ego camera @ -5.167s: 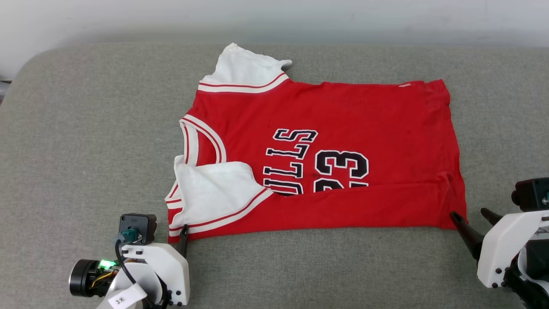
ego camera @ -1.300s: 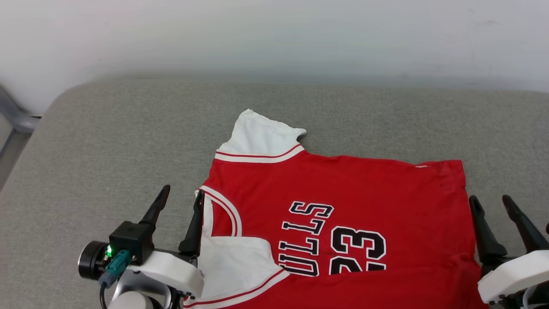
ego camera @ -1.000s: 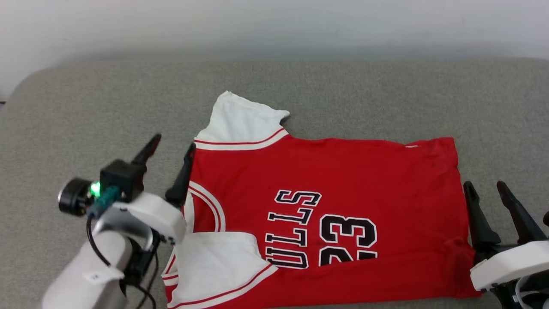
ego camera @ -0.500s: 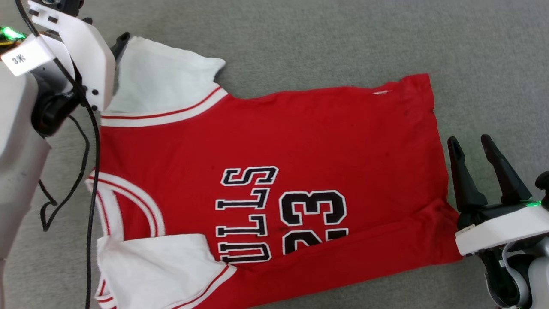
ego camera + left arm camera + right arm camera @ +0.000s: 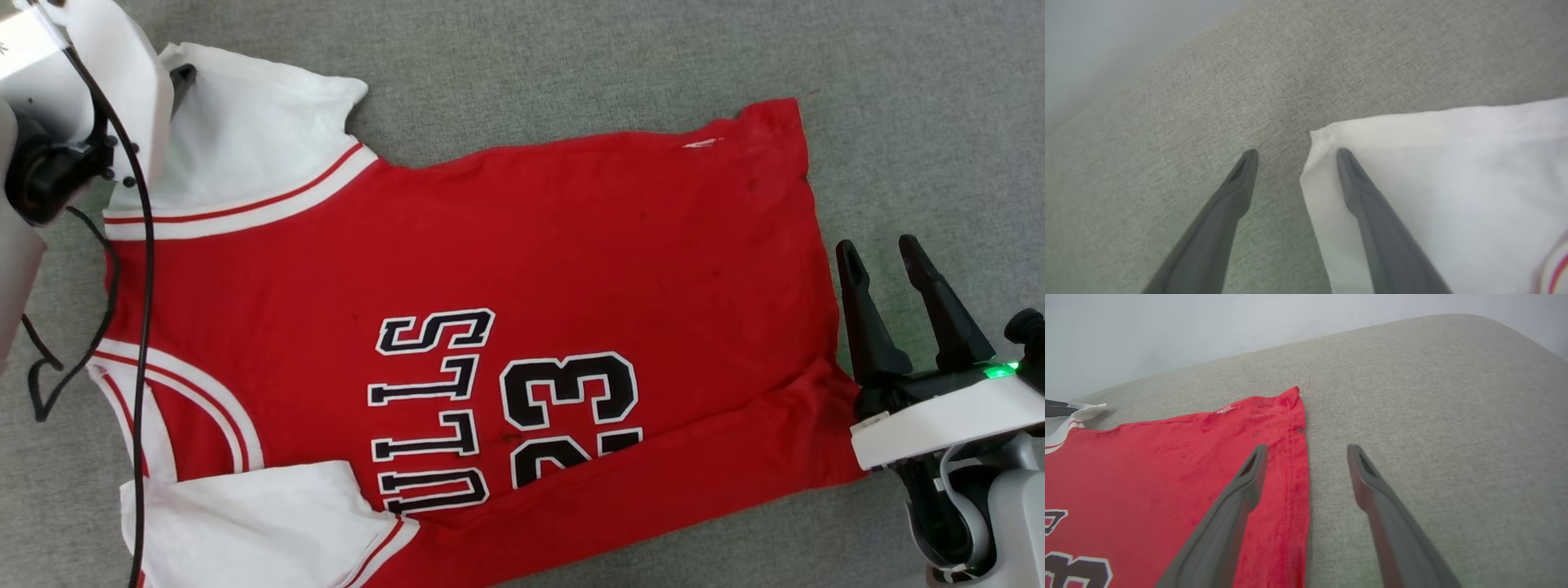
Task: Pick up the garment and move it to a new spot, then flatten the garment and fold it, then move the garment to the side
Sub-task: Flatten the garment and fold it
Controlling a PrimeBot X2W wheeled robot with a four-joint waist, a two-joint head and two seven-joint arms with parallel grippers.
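"Both spread wide and empty, then?"

"Yes. The left pincer (image 5: 1294, 153) straddles the corner of the far sleeve (image 5: 1433, 171), and the right pincer (image 5: 1306, 447) straddles the hem (image 5: 1295, 457). The garment (image 5: 571, 245) lies print-up on the grey cushion (image 5: 571, 49)."

"How to grab well?"

"I'd dip lower, slide one finger under each edge, pinch both layers, then lift evenly."

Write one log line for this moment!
left tool: open, at sleeve corner | right tool: open, beside hem | garment: lying unheld
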